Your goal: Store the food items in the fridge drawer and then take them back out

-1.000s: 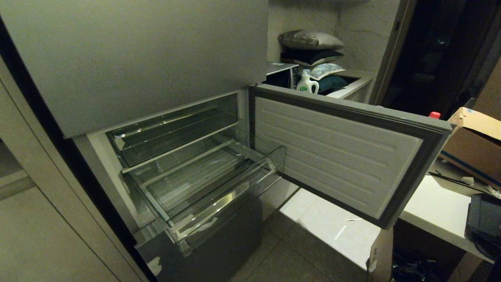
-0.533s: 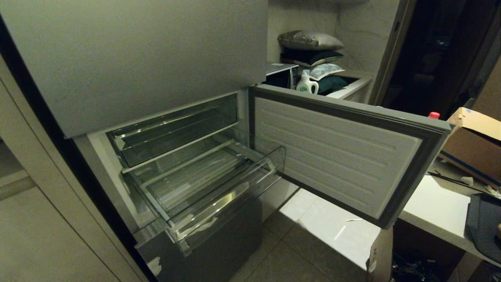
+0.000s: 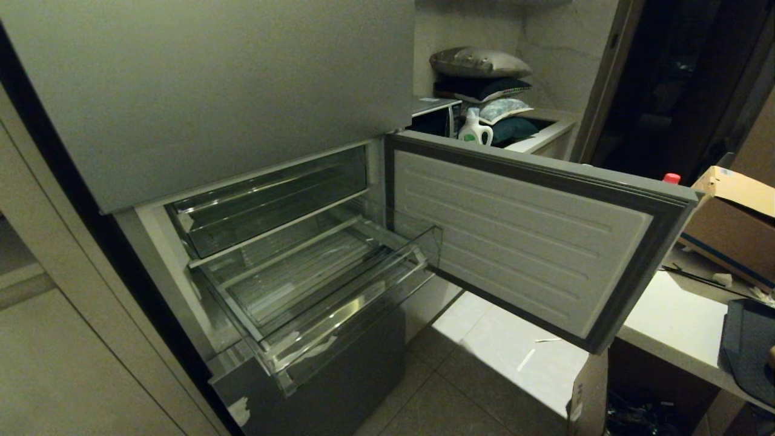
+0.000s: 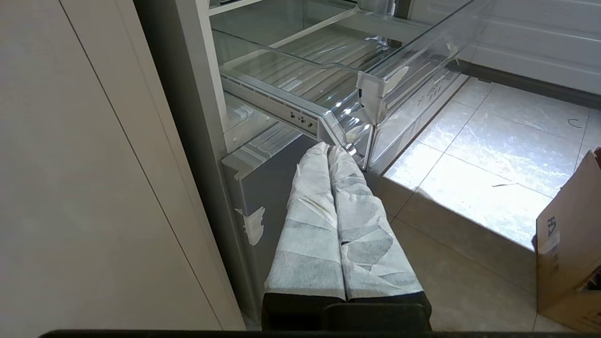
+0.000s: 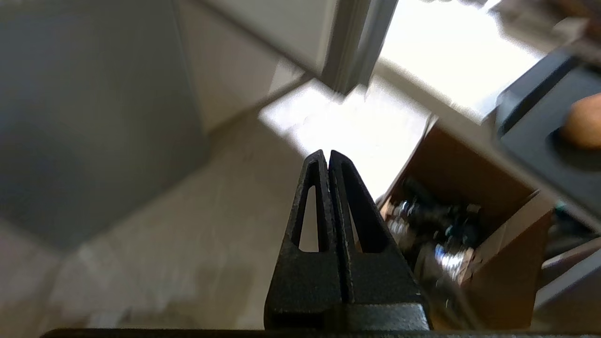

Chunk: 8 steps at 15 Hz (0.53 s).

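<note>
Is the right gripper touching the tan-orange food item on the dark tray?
Apart. In the right wrist view the right gripper, shut and empty, points at the floor, while the tan-orange food item lies far aside on the dark tray.

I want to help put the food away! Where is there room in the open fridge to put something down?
The pulled-out clear plastic fridge drawer has a bare ribbed floor between its tall front lip and the fridge's inside. The shallower clear bin above also looks bare but sits tucked under the grey upper door, so a hand has less room there.
</note>
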Motion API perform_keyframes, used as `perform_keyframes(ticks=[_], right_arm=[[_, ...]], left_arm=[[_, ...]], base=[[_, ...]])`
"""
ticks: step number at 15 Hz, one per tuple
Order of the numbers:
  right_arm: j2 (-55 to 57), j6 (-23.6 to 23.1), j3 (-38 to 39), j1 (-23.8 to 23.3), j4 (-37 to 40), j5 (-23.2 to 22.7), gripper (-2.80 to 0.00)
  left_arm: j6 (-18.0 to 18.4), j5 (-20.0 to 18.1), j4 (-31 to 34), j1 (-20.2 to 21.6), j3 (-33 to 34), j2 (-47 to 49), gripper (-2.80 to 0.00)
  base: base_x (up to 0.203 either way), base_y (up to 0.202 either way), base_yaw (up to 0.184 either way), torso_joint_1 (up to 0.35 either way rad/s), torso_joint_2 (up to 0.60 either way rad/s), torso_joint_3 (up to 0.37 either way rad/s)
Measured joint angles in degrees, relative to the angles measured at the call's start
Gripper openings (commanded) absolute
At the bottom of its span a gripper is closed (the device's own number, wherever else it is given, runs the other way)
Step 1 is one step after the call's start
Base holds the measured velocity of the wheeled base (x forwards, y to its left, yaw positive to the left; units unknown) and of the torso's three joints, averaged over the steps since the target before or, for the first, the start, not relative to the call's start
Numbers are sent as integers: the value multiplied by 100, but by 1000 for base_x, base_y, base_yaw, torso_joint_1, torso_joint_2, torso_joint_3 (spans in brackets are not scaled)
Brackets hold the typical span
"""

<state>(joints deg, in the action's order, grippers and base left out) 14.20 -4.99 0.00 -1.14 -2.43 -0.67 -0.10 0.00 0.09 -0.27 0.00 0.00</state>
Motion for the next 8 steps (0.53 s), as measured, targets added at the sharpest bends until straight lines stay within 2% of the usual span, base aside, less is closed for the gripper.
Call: perform_keyframes(ticks=[2,8], right_arm=[[-133,4,-2,-62,-228,-10,-280],[-1235,70,0,76,-228,-60,-280]], left_arm=[[2,-2,-2,0,0,0,-280],[-4,0,-2,0,0,0,-280]], base=[[0,0,0,0,0,0],[0,0,0,0,0,0]])
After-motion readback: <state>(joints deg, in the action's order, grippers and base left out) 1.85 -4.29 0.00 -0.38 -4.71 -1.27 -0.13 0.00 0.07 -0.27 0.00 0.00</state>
